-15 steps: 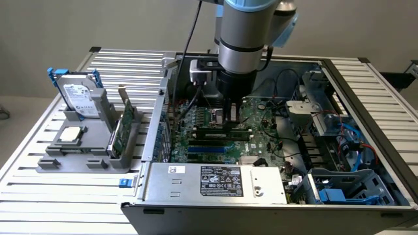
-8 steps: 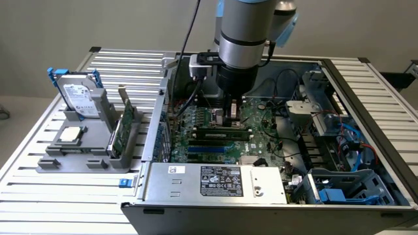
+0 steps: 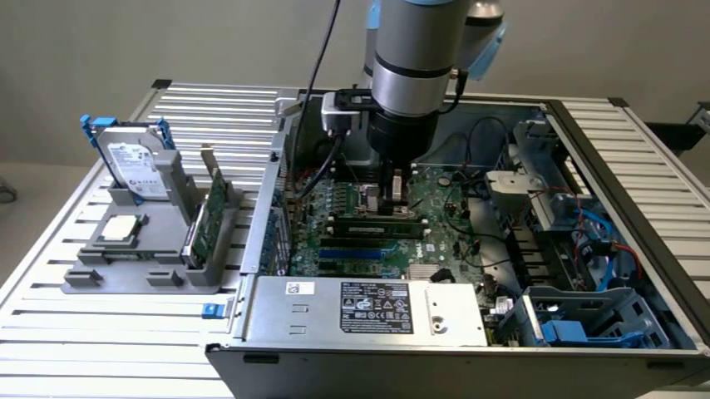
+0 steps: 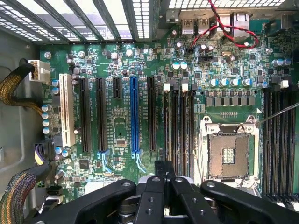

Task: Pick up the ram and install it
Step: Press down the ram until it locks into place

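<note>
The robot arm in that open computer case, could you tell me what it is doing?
The arm's gripper is down inside the open computer case, over the motherboard. Its fingers are shut above the memory slots beside the empty processor socket. Whether they hold the ram cannot be made out.

We are in a robotics lab or test bench for computer assembly. We see an opened computer case [image 3: 466, 249] lying on a slotted aluminium surface [image 3: 111, 324], its green motherboard [image 4: 121, 121] bare, with empty slots and an open processor socket [image 4: 229, 154]. Beside the case, a grey fixture [image 3: 145, 249] holds spare parts upright, among them a hard drive [image 3: 133, 162]. Plain pale walls stand behind.
</note>
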### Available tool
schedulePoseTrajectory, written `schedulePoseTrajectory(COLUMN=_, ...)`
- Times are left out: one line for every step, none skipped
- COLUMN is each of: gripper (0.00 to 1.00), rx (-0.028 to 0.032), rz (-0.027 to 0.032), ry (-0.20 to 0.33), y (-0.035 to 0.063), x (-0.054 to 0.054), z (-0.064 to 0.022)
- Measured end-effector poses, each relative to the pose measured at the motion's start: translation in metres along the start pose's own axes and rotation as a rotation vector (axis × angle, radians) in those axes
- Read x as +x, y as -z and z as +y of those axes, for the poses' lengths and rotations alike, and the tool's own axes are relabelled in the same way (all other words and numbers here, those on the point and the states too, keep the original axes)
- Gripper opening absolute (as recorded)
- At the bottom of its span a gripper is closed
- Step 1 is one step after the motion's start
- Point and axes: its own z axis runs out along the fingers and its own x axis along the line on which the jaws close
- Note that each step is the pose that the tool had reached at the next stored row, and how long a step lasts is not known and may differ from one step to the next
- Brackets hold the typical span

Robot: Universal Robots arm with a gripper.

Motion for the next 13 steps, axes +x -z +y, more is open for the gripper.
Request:
schedulePoseTrajectory(gripper=0.11, rx=0.0, rz=0.0, ry=0.0, y=0.0, x=0.0, z=0.0)
schedulePoseTrajectory(gripper=0.11, rx=0.0, rz=0.0, ry=0.0, y=0.0, x=0.0, z=0.0)
schedulePoseTrajectory(gripper=0.11, rx=0.0, rz=0.0, ry=0.0, y=0.0, x=0.0, z=0.0)
schedulePoseTrajectory(gripper=0.11, rx=0.0, rz=0.0, ry=0.0, y=0.0, x=0.0, z=0.0)
schedulePoseTrajectory(gripper=0.11, rx=0.0, rz=0.0, ry=0.0, y=0.0, x=0.0, z=0.0)
schedulePoseTrajectory(gripper=0.11, rx=0.0, rz=0.0, ry=0.0, y=0.0, x=0.0, z=0.0)
schedulePoseTrajectory(gripper=0.11, rx=0.0, rz=0.0, ry=0.0, y=-0.0002, x=0.0, z=0.0008)
schedulePoseTrajectory(gripper=0.11, rx=0.0001, rz=0.0001, ry=0.0, y=-0.0009, x=0.0, z=0.0026)
schedulePoseTrajectory(gripper=0.11, rx=0.0001, rz=0.0002, ry=0.0, y=-0.002, x=0.0, z=0.0044)
schedulePoseTrajectory(gripper=0.11, rx=0.0001, rz=0.0002, ry=0.0, y=-0.0036, x=0.0, z=0.0068)
schedulePoseTrajectory(gripper=0.11, rx=0.0002, rz=0.0, ry=0.0, y=-0.0053, x=-0.001, z=0.0094)
schedulePoseTrajectory(gripper=0.11, rx=0.0002, rz=-0.0004, ry=0.0, y=-0.0066, x=-0.002, z=0.0111)
schedulePoseTrajectory(gripper=0.11, rx=0.0001, rz=-0.0014, ry=0.0, y=-0.0078, x=-0.002, z=0.0123)
